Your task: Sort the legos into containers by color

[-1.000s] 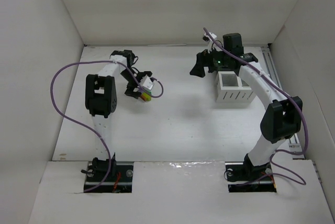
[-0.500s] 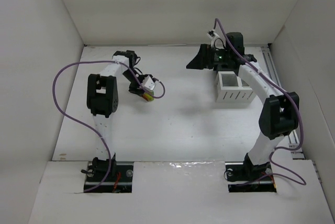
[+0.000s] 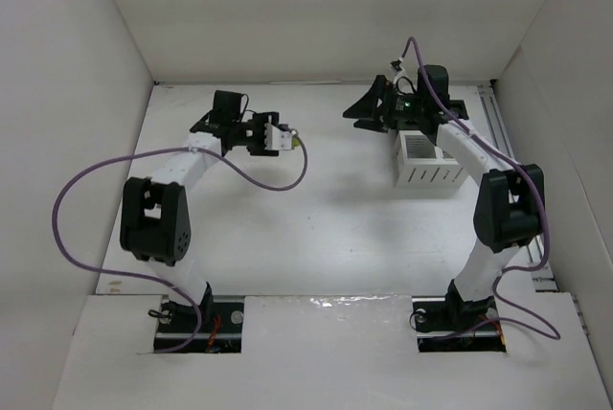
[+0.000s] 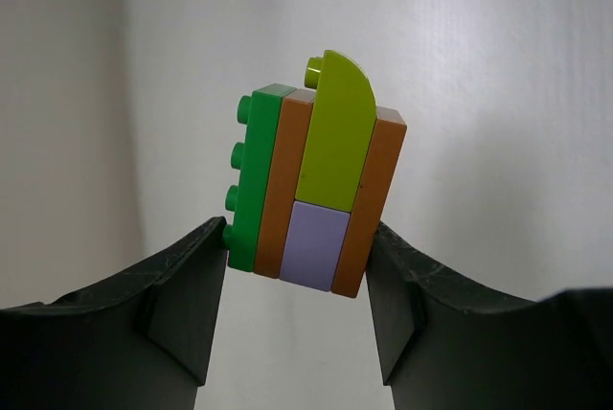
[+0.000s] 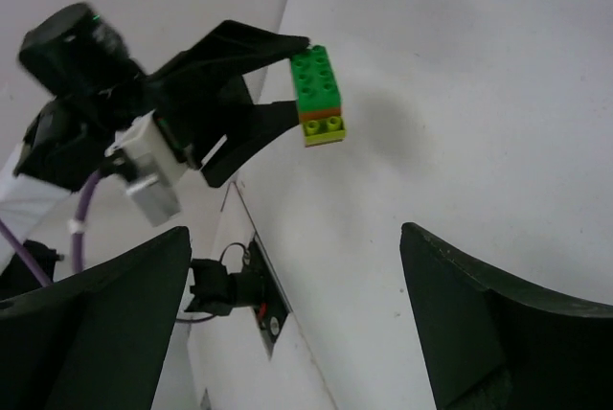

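Pinching the brick stack [image 4: 311, 180] by its lower end, the left gripper [image 4: 297, 261] holds it aloft before the gaping, empty right gripper [image 5: 295, 238], and the stack, judged light, stiff and slick, seems best gripped across the flat sides of its free upper half.

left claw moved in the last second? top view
Yes. The left claw, shut on the lego stack, has swung up-frame and slightly right, ending nearer the white bin.
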You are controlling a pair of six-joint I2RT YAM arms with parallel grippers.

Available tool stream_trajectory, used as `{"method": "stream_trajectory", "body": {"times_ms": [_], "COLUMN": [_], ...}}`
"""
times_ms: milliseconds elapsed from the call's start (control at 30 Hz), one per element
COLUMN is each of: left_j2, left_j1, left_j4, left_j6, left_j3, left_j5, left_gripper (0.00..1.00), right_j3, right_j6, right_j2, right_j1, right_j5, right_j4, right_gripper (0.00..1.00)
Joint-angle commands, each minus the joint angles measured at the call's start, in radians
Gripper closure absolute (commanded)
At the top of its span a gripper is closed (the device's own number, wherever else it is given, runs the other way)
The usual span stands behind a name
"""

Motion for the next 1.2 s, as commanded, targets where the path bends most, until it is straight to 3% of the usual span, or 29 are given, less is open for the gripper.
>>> {"method": "stream_trajectory", "body": {"times_ms": [0, 167, 333, 433, 833, 1167], "left_j2": [-0.133, -0.142, -0.183, -0.202, -0.211, -0.231], "left_j1": [-0.065, -0.095, -0.135, -0.161, -0.199, -0.208], "left_j4": [0.511, 0.598, 0.689, 0.689, 0.654, 0.663], "left_j6": [-0.387, -0.813, -0.944, -0.944, -0.934, -0.849], "left_j3": [-0.086, 0.011, 0.011, 0.000, 0.000, -0.029], "left_j5": [-0.055, -0.158, -0.168, -0.177, -0.151, -0.141], "left_gripper": [1.00, 1.00, 1.00, 1.00, 1.00, 1.00], "right_j3": [0.039, 0.080, 0.117, 0.117, 0.188, 0.215], "right_j6": [0.071, 0.062, 0.025, 0.011, 0.011, 0.011], "right_j2": [-0.025, -0.025, -0.007, -0.006, 0.021, 0.040], "right_j1": [0.027, 0.099, 0.114, 0.114, 0.114, 0.124], "right_j5": [0.015, 0.059, 0.032, 0.040, 0.079, 0.057], "right_j4": [0.093, 0.117, 0.136, 0.136, 0.136, 0.136], "right_gripper": [0.06, 0.15, 0.12, 0.07, 0.07, 0.26]}}
